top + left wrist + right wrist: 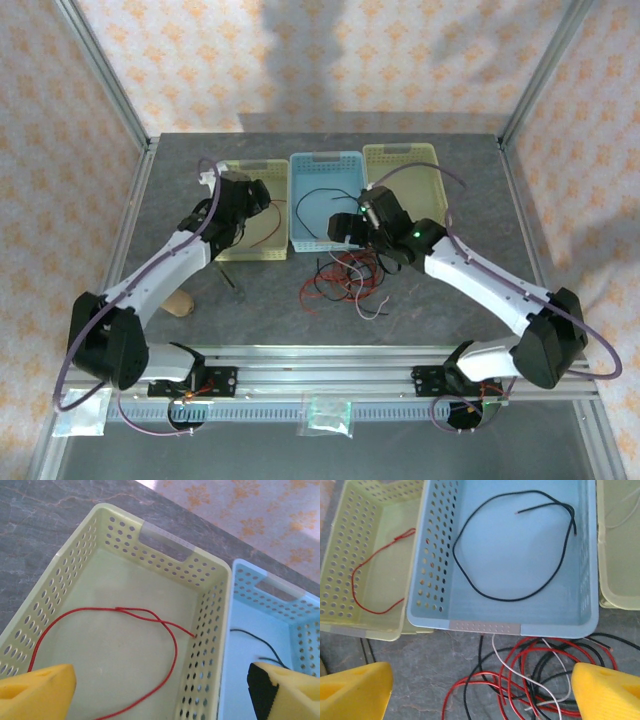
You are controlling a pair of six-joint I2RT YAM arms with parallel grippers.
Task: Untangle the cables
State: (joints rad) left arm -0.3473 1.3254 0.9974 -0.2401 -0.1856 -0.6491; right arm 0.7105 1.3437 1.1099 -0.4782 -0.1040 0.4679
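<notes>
The left gripper (pixel 160 697) hangs spread wide above a red wire (pixel 100 608) in the yellow basket (pixel 120 530), apparently touching nothing; the right gripper (pixel 480 695), equally spread, hovers empty over tangled cables (pixel 535 680).

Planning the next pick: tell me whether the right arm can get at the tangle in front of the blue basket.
Probably yes: its jaws stand open over the tangle, and nothing lies between them and it.

Floral walls (pixel 350 50) (orange print), grey table (pixel 470 180)
</notes>
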